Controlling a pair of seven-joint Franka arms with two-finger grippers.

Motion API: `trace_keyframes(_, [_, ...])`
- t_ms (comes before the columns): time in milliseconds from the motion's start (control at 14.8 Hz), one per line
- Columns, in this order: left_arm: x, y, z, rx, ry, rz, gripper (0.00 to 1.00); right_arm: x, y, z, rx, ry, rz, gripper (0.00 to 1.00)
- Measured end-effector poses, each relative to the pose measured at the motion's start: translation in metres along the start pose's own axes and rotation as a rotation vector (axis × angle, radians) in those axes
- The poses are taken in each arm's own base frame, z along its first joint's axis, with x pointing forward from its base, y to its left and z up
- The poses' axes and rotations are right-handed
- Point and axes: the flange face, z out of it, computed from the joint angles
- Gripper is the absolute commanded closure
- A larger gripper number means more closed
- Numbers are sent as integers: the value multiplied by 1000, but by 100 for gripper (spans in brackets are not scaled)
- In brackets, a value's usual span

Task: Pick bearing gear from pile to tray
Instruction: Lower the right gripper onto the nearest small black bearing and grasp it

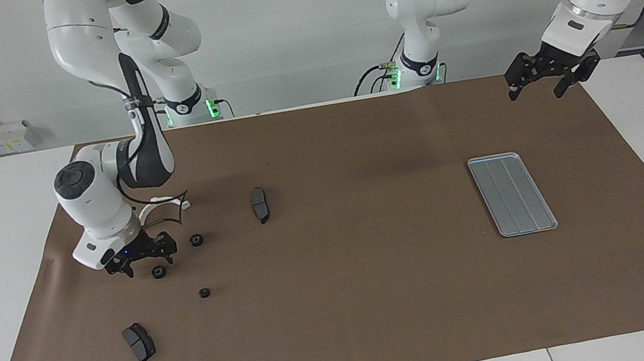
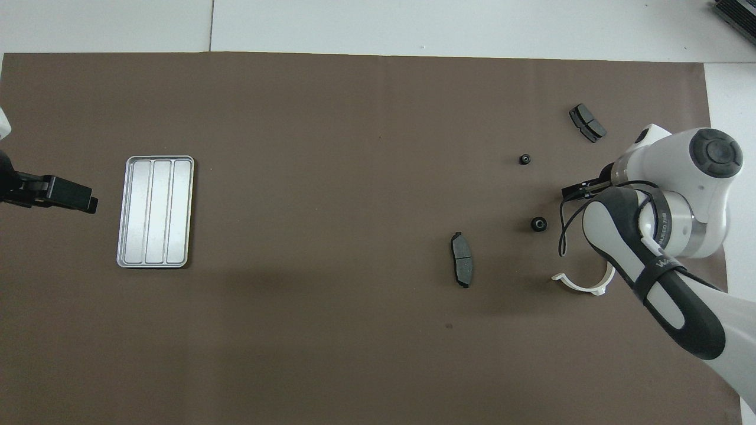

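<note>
Your tray sits bare on the brown mat toward the left arm's end, only its lengthwise grooves showing. The gears are small, black and round: one lies just beside your right gripper, whose jaws stand apart with nothing in them; two more lie near. Your left gripper waits spread and unladen, raised over the mat's edge.
</note>
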Motion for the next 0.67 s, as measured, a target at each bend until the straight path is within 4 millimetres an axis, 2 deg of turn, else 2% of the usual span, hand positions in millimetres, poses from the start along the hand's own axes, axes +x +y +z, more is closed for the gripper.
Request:
trace_keyframes(135, [0,0,0,0,0,0,0,1,0,0,-2,7,0,25])
trace_keyframes(405, [0,0,0,0,0,0,0,1,-1,9,6,49,18,27])
trace_keyframes(675, [0,0,0,0,0,0,0,-4,-4,20,17,32,24,34])
